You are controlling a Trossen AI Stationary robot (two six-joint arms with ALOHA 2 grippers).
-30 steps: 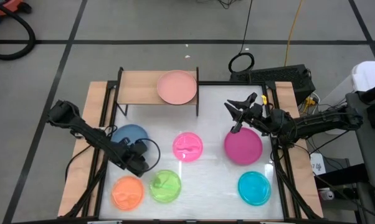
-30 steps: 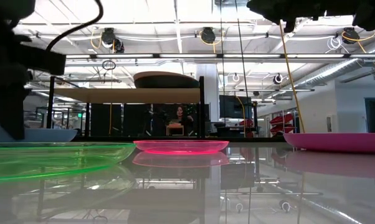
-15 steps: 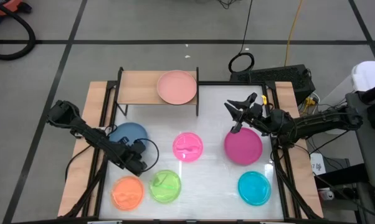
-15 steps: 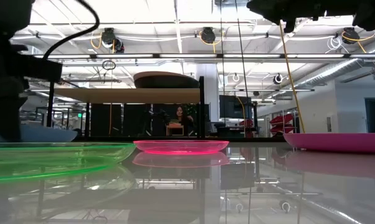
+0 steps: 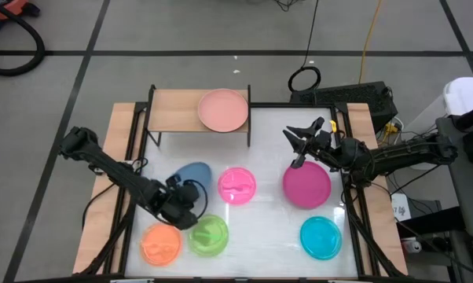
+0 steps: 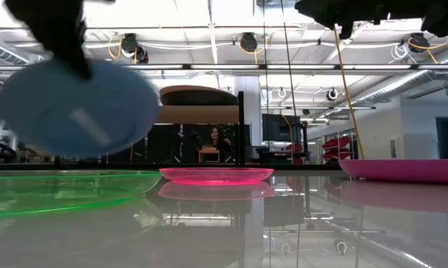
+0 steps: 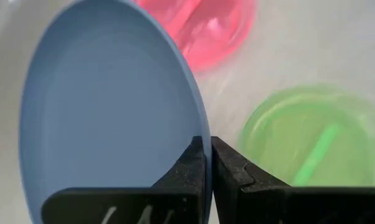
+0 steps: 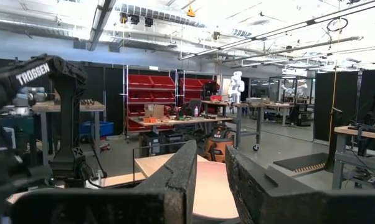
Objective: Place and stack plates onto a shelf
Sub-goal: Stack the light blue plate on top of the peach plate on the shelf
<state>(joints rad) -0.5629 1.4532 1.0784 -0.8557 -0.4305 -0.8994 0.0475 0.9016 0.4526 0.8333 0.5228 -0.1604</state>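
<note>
Your left hand pinches the blue plate by its rim alone, lifted and tilted off the tabletop, in front of the shelf. That thin edge grip could let it swing or slip, dropping onto the green plate just beneath. Lifting it to the shelf, its rim could clip the board's edge or knock the salmon plate already on top.

Your right hand waits, fingers spread, right of the shelf, above the magenta plate.

Count: seven plates visible — salmon, blue, orange, green, pink, magenta, cyan; one shelf.
</note>
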